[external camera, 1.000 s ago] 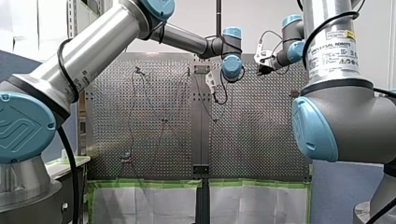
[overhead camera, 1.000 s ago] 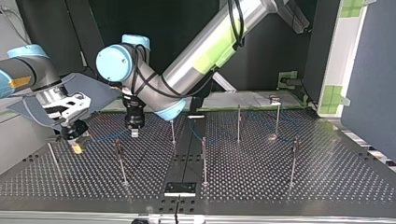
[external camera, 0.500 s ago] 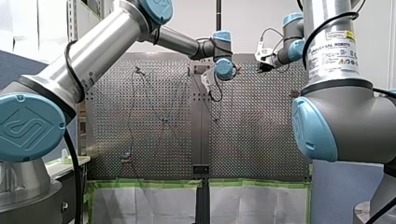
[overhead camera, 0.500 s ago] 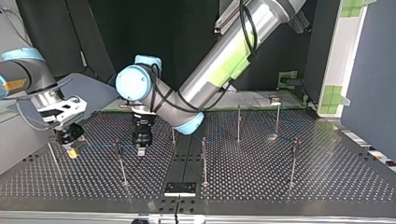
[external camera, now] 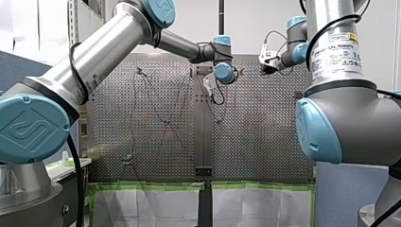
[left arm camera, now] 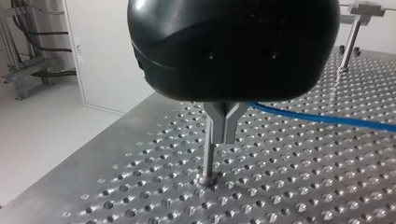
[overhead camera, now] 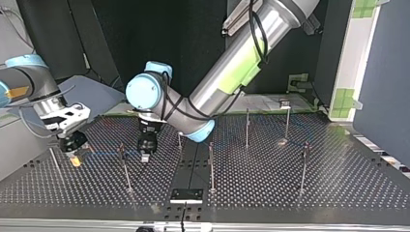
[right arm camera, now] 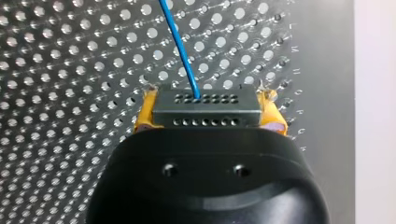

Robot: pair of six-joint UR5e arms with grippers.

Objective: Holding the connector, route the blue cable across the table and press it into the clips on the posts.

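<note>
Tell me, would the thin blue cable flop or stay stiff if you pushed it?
Probably floppy: the thin blue cable looks skinny and bends gently. Likely light too: it spans above the perforated metal table with little sag.

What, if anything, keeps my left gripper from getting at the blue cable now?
Probably nothing, so yes. My left gripper hangs low over the table, and the blue cable runs bare right up to it. Only a thin post stands close by. Contact is unclear.

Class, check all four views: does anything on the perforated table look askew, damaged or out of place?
Nothing stands out. The posts stand upright on the table, and the blue cable runs unkinked from the connector clamped squarely in my right end effector.
</note>
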